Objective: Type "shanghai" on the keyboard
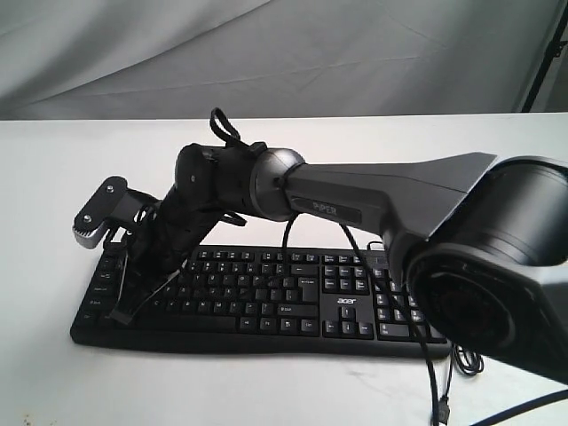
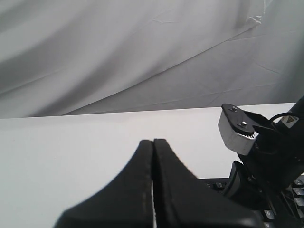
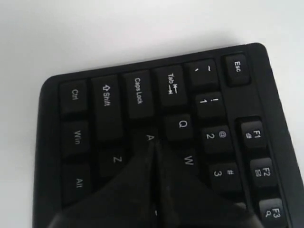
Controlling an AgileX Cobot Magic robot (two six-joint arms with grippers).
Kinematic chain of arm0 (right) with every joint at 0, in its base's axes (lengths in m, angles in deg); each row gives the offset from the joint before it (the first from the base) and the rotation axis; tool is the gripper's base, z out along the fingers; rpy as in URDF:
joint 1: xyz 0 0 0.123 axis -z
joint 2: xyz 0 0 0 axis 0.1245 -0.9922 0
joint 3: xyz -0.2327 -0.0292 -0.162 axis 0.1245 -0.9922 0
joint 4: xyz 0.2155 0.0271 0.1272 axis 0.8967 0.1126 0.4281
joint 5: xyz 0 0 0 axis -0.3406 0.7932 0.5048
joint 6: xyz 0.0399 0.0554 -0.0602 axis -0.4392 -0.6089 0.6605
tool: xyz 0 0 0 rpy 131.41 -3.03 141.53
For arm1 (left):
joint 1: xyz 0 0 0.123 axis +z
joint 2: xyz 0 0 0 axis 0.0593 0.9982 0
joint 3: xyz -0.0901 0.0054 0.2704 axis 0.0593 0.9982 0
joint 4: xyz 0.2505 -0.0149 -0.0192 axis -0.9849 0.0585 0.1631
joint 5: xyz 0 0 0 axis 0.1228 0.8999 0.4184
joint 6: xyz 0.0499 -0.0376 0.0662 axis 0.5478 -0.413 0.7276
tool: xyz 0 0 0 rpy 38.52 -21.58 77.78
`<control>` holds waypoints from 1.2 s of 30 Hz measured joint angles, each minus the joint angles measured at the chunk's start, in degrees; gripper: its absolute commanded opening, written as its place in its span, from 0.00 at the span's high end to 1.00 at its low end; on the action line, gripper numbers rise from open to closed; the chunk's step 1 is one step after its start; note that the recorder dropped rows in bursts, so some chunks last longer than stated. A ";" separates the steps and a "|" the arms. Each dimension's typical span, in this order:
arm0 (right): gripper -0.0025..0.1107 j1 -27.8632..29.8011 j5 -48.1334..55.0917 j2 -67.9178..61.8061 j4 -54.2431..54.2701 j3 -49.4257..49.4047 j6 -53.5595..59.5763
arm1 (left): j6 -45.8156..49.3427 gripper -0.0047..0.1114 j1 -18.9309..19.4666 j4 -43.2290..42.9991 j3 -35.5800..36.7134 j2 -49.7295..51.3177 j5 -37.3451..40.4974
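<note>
1. a black keyboard lies mid-frame on a white surface.
2. the right hand, clenched empty, has its tip at the a key, at the keyboard's 9 o'clock end; contact is unclear.
3. the left hand, clenched empty, hovers aside.
4. likely step: pressing "a". the next letter calls for lifting, then moving toward 3 o'clock.

We see white desk across lower part of exterior view, matte, evenly lit, few dark specks near front left corner. Behind it, grey cloth backdrop spans full width, creased in long slanting folds. We note thin dark pole leaning at far right against cloth. Light diffuse, shadows soft. Far desk edge meets cloth in straight line.
</note>
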 measured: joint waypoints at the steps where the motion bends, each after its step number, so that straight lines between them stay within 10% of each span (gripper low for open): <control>1: 0.98 0.00 0.12 0.00 -0.12 0.00 0.00 | 0.00 0.96 0.00 0.00 0.00 0.00 0.00; 36: 0.98 4.05 -12.62 17.02 2.17 -27.81 1.16 | 0.00 0.96 0.00 0.00 0.00 0.00 0.00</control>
